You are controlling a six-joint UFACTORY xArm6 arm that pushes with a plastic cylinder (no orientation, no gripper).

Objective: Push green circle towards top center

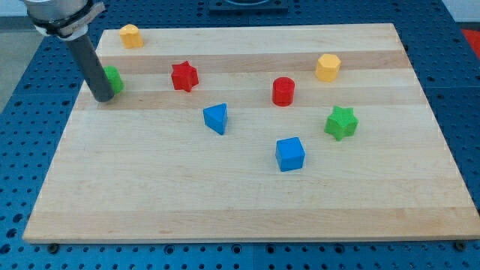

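Note:
The green circle [114, 78] sits near the board's left edge, in its upper part, partly hidden behind my rod. My tip [103, 98] rests on the board just below and left of the green circle, touching or almost touching it. The rod rises from there to the view's top left corner.
On the wooden board [240, 202]: a yellow block [131, 35] at top left, a red star [184, 76], a blue triangle [217, 118], a red cylinder [283, 91], a yellow hexagon [328, 67], a green star [341, 122], a blue cube [290, 154].

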